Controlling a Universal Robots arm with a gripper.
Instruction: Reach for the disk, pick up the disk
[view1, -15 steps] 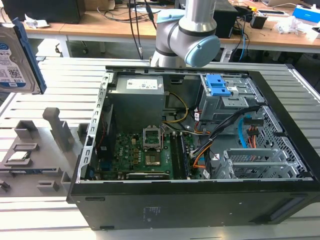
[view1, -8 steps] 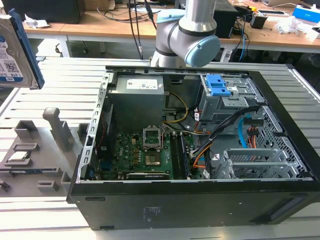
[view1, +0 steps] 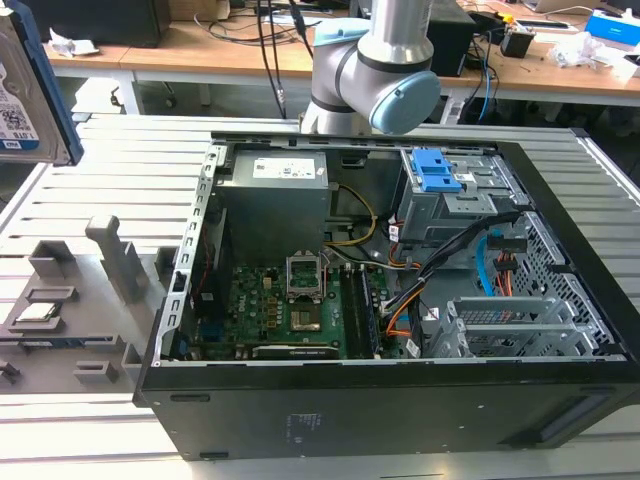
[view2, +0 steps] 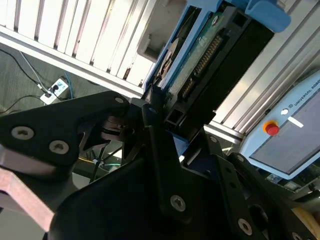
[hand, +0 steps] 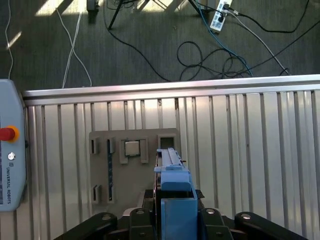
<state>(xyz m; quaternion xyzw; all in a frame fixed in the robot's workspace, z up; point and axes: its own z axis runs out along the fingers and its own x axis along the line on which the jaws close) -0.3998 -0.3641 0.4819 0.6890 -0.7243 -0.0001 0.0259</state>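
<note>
Disk (view1: 25, 80) hangs clamped edgewise in the gripper (view2: 152, 102), above the grey fixture tray (hand: 132, 170) near the slatted table's (view1: 60, 440) edge. The pick-up looks done and calls only for a firm grip. Beyond sits the open computer case (view1: 400, 300).

One disk (view1: 25, 95), one computer case (view1: 370, 415), one robot arm (view1: 378, 65)

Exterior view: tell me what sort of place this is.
Probably a robotics lab for computer assembly work: an open computer case lies on a slotted aluminium table, a robot arm stands behind it, cluttered desks line the back, and the end effector grips the disk.
</note>
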